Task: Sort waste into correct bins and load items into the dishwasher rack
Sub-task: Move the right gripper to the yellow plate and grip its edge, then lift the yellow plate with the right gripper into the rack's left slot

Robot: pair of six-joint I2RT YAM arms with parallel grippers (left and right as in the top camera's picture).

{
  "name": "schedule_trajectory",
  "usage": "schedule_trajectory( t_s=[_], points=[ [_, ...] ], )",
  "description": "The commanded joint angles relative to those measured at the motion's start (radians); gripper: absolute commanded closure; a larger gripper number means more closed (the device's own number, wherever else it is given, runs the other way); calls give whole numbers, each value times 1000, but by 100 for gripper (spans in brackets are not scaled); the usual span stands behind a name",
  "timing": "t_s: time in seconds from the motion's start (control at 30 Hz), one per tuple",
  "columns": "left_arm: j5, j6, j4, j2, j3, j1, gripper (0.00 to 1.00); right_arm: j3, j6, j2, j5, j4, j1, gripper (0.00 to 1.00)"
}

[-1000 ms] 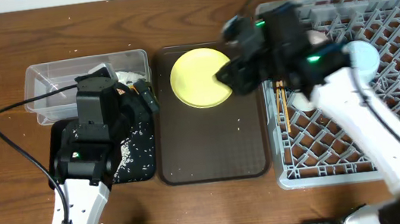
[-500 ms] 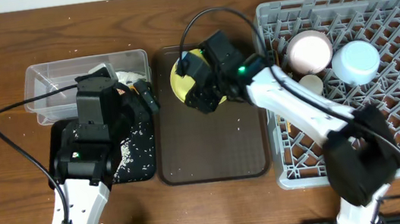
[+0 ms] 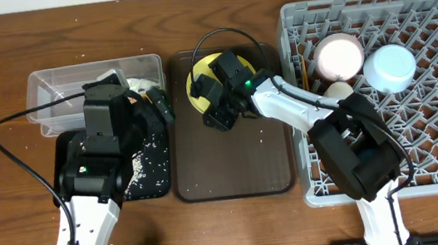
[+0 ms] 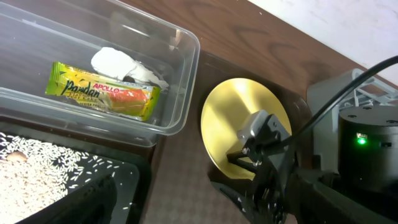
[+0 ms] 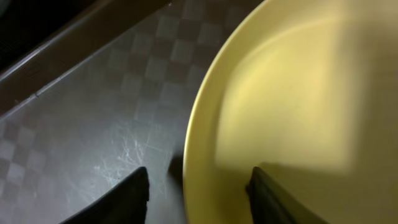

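Right wrist view: the plate point(image 5: 280, 93) fills most of the picture, lying flat on the brown tray point(image 5: 93, 106). The right gripper point(image 5: 199, 183) straddles its rim. One finger sits outside over the tray and the other over the plate's face, so the jaws stand apart and clamp nothing.

From overhead, the plate point(image 3: 197, 83) lies at the far end of the tray point(image 3: 232, 163), with the right gripper point(image 3: 219, 110) over its near edge. The rack point(image 3: 419, 115) stands just right of the tray and already holds a white bowl point(image 3: 338, 55), a blue bowl point(image 3: 388, 66) and a cup point(image 3: 334, 92).

The step in hand looks like picking up the plate for the rack. The next move probably calls for closing on the rim and lifting it clear of the tray's lip (a thin, smooth rim may slip in a shallow pinch).

The left wrist view shows the wrapper point(image 4: 102, 90) and tissue point(image 4: 121, 62) in the tub point(image 4: 180, 74), and rice point(image 4: 37, 180) in the black tray point(image 4: 134, 174). The left gripper point(image 3: 154, 107) hangs over that tray, its fingers wide apart.
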Motion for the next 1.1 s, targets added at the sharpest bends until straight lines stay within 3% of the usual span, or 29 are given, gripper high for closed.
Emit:
schedule_trajectory(
  t_s=[0.0, 0.1, 0.3, 0.5, 0.67, 0.73, 1.07],
  points=[
    [-9, 10, -2, 2, 18, 4, 10, 1, -10, 25, -1, -12, 17, 71],
    [-9, 10, -2, 2, 18, 4, 10, 1, -10, 25, 0, -30, 17, 86],
    [-9, 10, -2, 2, 18, 4, 10, 8, 12, -6, -8, -39, 17, 99],
    [-9, 10, -2, 2, 18, 4, 10, 27, 172, -172, -188, 32, -3, 99],
    [-9, 10, -2, 2, 18, 4, 10, 27, 373, -347, -193, 39, -66, 99],
    [-9, 10, -2, 2, 18, 4, 10, 27, 496, -410, -204, 31, -105, 99],
    [-9, 10, -2, 2, 18, 4, 10, 23, 821, -517, -421, -21, -372, 99]
  ],
)
